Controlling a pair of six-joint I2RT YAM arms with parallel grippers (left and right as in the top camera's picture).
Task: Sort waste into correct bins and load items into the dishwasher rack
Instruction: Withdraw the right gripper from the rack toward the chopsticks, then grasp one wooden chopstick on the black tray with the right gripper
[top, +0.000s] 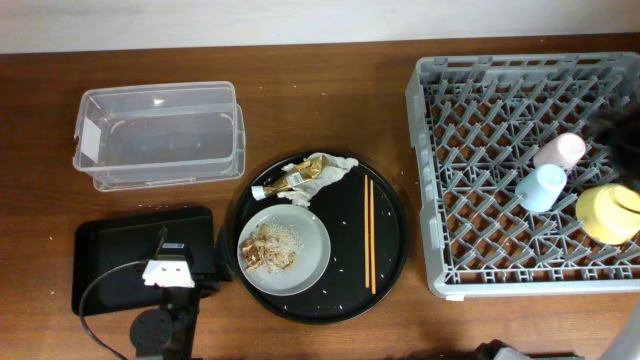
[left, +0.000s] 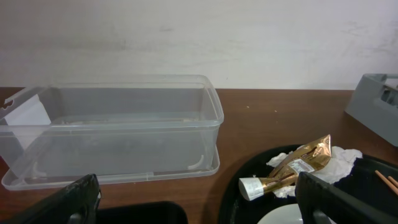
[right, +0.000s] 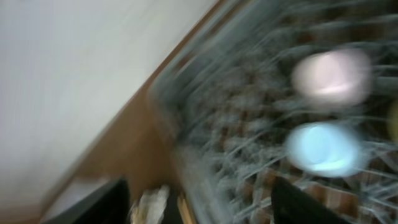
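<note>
- Dishwasher rack (top: 424, 130): yellow bowl (top: 608, 213) sits at its right edge, beside blue cup (top: 541, 187) and pink cup (top: 558, 151); I see open lattice on the left.
- Left jaws are released; right jaws are spread and hold nothing.

The right wrist view is smeared throughout by motion. The rack (right: 249, 93) is a grey haze, and the pink cup (right: 329, 74) and blue cup (right: 323, 149) are soft blobs. The right gripper (right: 199, 205) shows only as two dark smudges, set apart and cut by the near edge of the picture.

From overhead, a dark blur at the right edge covers part of the yellow bowl (top: 608, 215) and the rack's rim there. The left arm (top: 160, 320) hides part of the flat black tray (top: 110, 250).

In the left wrist view the tub (left: 124, 124) runs off the left edge, and the plate (left: 280, 218) is a sliver at the near edge.
</note>
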